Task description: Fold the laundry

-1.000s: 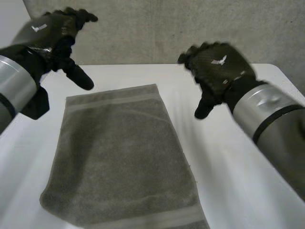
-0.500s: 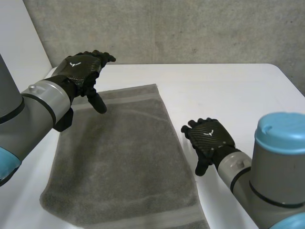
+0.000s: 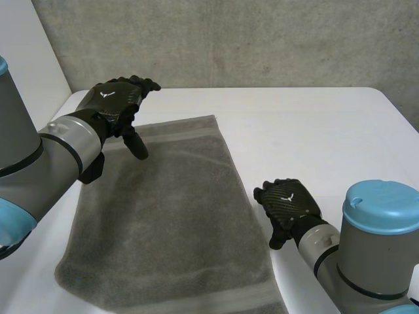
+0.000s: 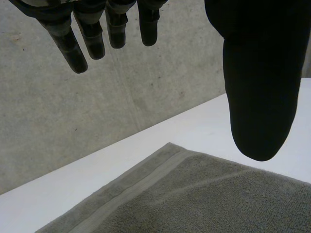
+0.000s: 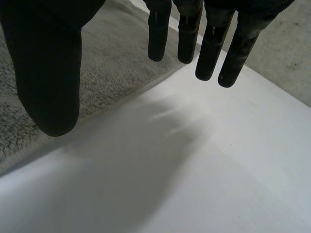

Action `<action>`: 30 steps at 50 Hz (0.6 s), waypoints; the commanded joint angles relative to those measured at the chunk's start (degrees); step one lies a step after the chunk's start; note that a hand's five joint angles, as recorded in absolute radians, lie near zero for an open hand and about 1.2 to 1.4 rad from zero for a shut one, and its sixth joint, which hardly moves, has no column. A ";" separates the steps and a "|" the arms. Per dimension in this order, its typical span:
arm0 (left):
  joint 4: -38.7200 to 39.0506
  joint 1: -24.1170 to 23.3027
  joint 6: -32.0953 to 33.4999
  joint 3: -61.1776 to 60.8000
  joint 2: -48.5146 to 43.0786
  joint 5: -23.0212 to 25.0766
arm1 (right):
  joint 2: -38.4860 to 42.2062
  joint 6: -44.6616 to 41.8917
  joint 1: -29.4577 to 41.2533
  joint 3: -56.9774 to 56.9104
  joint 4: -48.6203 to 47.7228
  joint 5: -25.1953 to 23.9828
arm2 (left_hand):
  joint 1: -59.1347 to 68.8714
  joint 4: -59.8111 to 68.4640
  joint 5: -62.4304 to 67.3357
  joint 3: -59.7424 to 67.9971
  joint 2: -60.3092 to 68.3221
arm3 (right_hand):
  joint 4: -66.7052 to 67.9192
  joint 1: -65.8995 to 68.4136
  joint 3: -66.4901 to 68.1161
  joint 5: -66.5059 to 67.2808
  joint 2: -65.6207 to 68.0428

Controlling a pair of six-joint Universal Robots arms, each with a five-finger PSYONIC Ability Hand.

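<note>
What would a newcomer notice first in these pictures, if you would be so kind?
A grey towel lies flat on the white table, between the two black hands. The left hand is open above the towel's far left corner. The right hand is open over bare table beside the towel's right edge, toward its near end.

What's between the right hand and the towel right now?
Nothing, as seen in the right wrist view. The towel has its edge running beside the thumb of the right hand; nothing lies between.
</note>
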 commanded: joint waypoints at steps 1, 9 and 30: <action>0.15 0.00 0.00 0.08 0.00 0.00 | -0.46 0.46 -0.49 -0.04 0.11 2.73 | -0.23 0.40 -1.70 0.30 0.55 | 5.07 8.27 5.00 5.94 5.77; 0.15 0.00 0.00 0.08 0.00 0.00 | 1.99 -0.85 0.03 0.31 -2.70 2.38 | -0.23 0.40 -1.70 0.30 0.55 | -1.82 1.38 -1.89 -0.95 -1.12; 0.15 0.09 -0.08 -0.01 0.00 -0.08 | 4.99 -1.65 0.48 0.05 -5.87 2.38 | -0.23 0.40 -1.70 0.30 0.55 | -0.65 2.55 -0.72 0.23 0.05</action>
